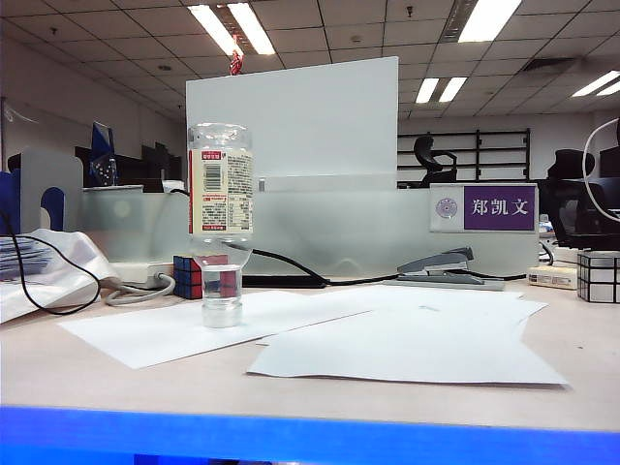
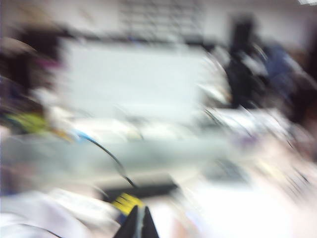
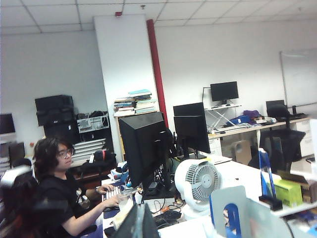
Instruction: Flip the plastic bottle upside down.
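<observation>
The plastic bottle (image 1: 221, 208) stands upside down on the left of the table in the exterior view. Its cap end (image 1: 222, 310) sits in a small clear cup on a white sheet, and the cream label with red print is inverted. Nothing else touches it, and neither arm shows in that view. My left gripper (image 2: 141, 210) is shut with nothing between its dark fingers, seen in a heavily blurred picture that faces the desk divider. My right gripper (image 3: 141, 208) is also shut and empty, pointing out over the office away from the table. Neither wrist view shows the bottle.
Loose white sheets (image 1: 387, 339) cover the tabletop. A Rubik's cube (image 1: 199, 276) sits just behind the bottle, with a black cable beside it. A stapler (image 1: 441, 263) and a mirror cube (image 1: 598, 276) lie further right. A frosted divider with a purple name plate (image 1: 498, 207) closes the back.
</observation>
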Controlling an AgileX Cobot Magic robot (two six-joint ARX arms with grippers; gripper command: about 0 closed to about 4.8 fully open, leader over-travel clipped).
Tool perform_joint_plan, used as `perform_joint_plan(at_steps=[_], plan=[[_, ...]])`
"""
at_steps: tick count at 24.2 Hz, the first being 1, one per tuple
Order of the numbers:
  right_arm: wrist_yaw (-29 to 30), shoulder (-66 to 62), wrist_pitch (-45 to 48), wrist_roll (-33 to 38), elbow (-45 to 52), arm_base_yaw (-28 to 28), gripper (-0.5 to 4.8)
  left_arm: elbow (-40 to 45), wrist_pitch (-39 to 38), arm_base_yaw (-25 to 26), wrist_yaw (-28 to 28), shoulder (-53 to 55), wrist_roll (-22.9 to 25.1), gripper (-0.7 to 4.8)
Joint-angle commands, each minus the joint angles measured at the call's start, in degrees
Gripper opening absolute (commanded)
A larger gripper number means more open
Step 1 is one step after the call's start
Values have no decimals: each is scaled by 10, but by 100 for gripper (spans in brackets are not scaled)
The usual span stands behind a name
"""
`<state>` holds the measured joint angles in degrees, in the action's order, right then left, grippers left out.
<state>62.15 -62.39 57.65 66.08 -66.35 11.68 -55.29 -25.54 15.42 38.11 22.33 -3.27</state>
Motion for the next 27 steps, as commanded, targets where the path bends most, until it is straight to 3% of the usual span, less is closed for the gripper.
perform_joint_plan(at_steps=[1, 6, 8, 11, 14, 15, 17, 21, 27], plan=[[-5, 33, 4, -2, 56, 0, -5, -1, -46, -83, -79, -58, 41, -6], [-17, 142, -51, -16, 156, 6, -5, 1, -86, -136, -218, -131, 93, -6], [-61, 226, -155, -67, 194, 26, -5, 23, -85, -179, -255, -146, 96, -6], [-175, 373, -442, -221, 198, 56, -5, 70, -87, -248, -282, -170, 103, -6], [-273, 487, -627, -344, 197, 62, -5, 104, -83, -272, -301, -194, 102, -6], [-306, 535, -703, -381, 197, 62, -5, 121, -83, -285, -330, -204, 101, -6], [-339, 590, -792, -412, 197, 62, -5, 147, -78, -301, -344, -215, 101, -6], [-337, 622, -929, -478, 188, 62, -5, 201, -61, -309, -344, -221, 76, -6], [-370, 622, -1030, -573, 188, 62, -5, 238, -16, -309, -343, -222, 29, -6]])
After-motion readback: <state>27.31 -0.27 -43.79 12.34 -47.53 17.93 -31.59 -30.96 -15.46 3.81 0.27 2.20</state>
